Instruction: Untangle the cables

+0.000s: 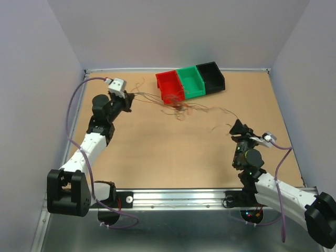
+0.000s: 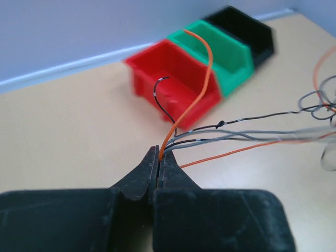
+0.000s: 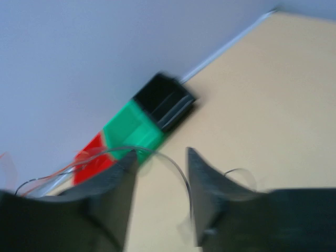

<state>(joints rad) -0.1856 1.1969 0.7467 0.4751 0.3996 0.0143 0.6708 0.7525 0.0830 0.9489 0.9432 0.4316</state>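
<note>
The left gripper (image 2: 158, 157) is squeezed all the way shut on one end of the cables (image 1: 181, 107). In the left wrist view, the 2 black fingers come to a thin point and the wires stick out right from that tip. One orange wire (image 2: 205, 89) bends up in a tall curve. A short dark wire stands up beside it with a little hook on top. Grey, dark and orange strands run off to the right, pulled fairly straight, and one dark strand has a small knot in it.

From above, the strands go from the left gripper across the brown table (image 1: 157, 152) to a curly clump. The clump lies just in front of the red bin (image 1: 169, 86). The green bin (image 1: 190, 81) and the black bin (image 1: 211, 77) sit in a row next to it. All 3 bins look like hard, smooth plastic boxes. More thin loops trail from the clump toward the right gripper (image 3: 161, 152).

The right gripper is about half open and pinches nothing. Its view is blurry, but one hair-thin pale wire curves across the gap between its 2 pointed fingers.
</note>
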